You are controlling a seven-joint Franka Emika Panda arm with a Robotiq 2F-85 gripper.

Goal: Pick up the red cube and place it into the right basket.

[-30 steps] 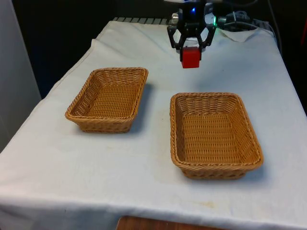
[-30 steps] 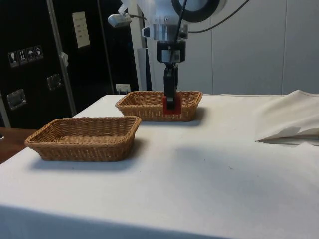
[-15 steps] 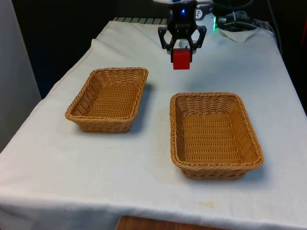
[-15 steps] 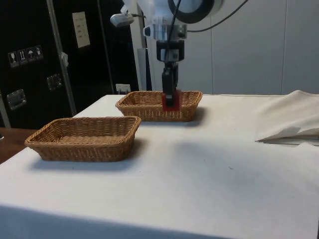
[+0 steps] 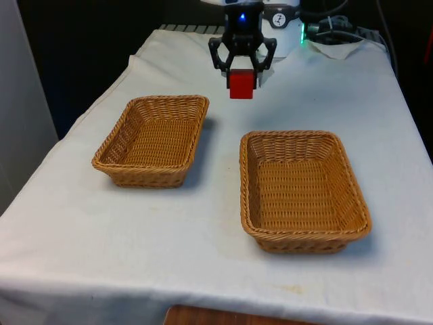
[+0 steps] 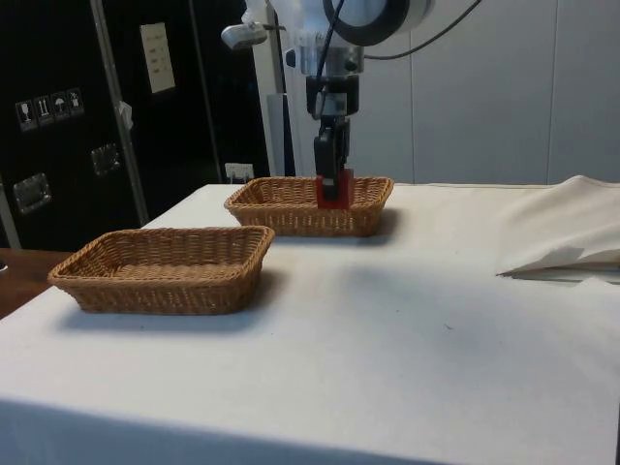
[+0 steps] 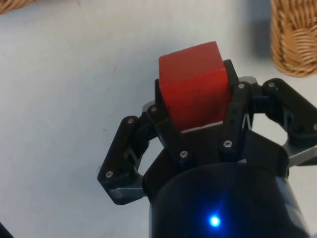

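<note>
Fingers: both fingers (image 7: 166, 124) are closed against opposite faces of the red cube (image 5: 241, 84), which hangs clear of the cloth.
Gripper: the gripper (image 5: 241, 66) is above the far part of the table (image 5: 379, 101), between the two baskets and behind them.
Cube position: between the far ends of the two baskets; not yet over either one.
Step in hand: carrying the cube to a basket; judged about half done.
Method: keep the grip firm, hold height above the wicker rim, centre over the basket floor, lower, then release.
Surroundings: a folded cloth (image 6: 567, 228) lies at the table edge, away from the route.
Obstacles: only the basket rims; nothing else stands in the way.
</note>
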